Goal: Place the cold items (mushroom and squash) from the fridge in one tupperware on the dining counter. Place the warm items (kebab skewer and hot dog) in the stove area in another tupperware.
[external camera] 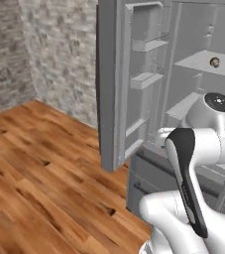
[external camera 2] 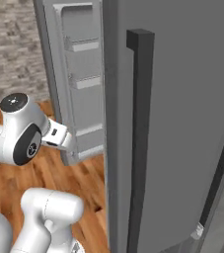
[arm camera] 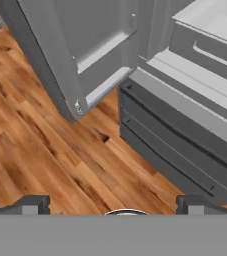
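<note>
Grey fridge (external camera: 183, 74) is standing with its left door (external camera: 129, 84) swung open, and a small round item, likely the mushroom (external camera: 214, 62), is sitting on an upper shelf (external camera: 208, 63) inside. In the hand view the claw (arm camera: 114, 204) is hanging released, fingers wide apart and gripping nothing, pointing down at the wood floor (arm camera: 40, 145) beside the freezer drawers (arm camera: 175, 150), well below that shelf.

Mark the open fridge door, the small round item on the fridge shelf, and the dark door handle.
Fridge door (external camera: 115, 84): left base view, inner panel beside the bins.
Round item (external camera: 214, 62): left base view, its middle; too small to identify.
Handle (external camera 2: 139, 123): right base view, mid bar.
</note>
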